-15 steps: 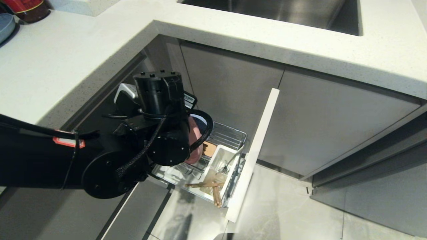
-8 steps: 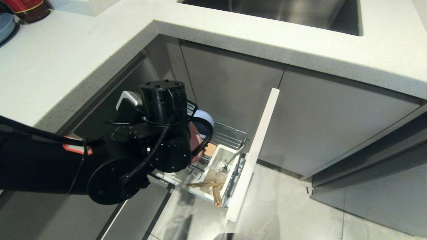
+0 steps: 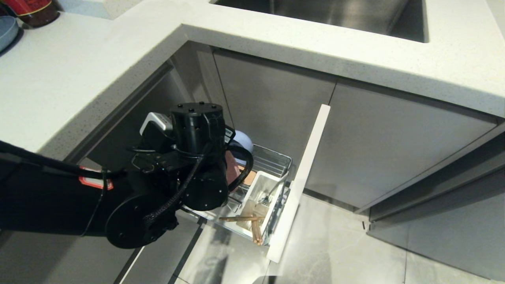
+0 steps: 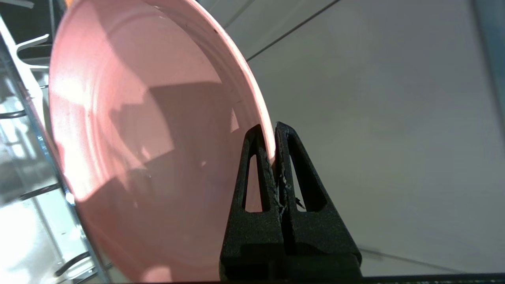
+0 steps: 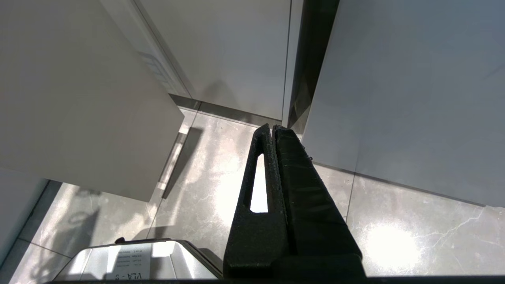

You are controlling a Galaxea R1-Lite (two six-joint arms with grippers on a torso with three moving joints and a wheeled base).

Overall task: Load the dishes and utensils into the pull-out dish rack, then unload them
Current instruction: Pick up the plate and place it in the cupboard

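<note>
The pull-out dish rack (image 3: 273, 159) stands drawn out from under the counter, with its pale front panel (image 3: 302, 180) on the right. My left gripper (image 4: 273, 136) is shut on the rim of the pink plate (image 4: 150, 138), which stands on edge over the rack's wires (image 4: 36, 191). From the head view the left arm hides most of the plate (image 3: 230, 170). The light-blue bowl (image 3: 241, 142) peeks out behind the wrist. Chopsticks (image 3: 243, 218) lie across the white cutlery box (image 3: 262, 190), and the grey spoon (image 3: 275, 191) leans in it. My right gripper (image 5: 273, 128) is shut on nothing, parked above the floor.
A speckled white counter (image 3: 118, 71) wraps over the rack, with a steel sink (image 3: 335, 15) at the back. A blue-grey plate (image 3: 5, 32) and a dark red jar (image 3: 33, 10) sit at the far left. Grey cabinet doors (image 3: 386, 146) and a tiled floor (image 3: 347, 252) lie to the right.
The left arm has moved down and slightly right in the head view, carrying the pink plate with it. The light-blue bowl now shows behind the wrist.
</note>
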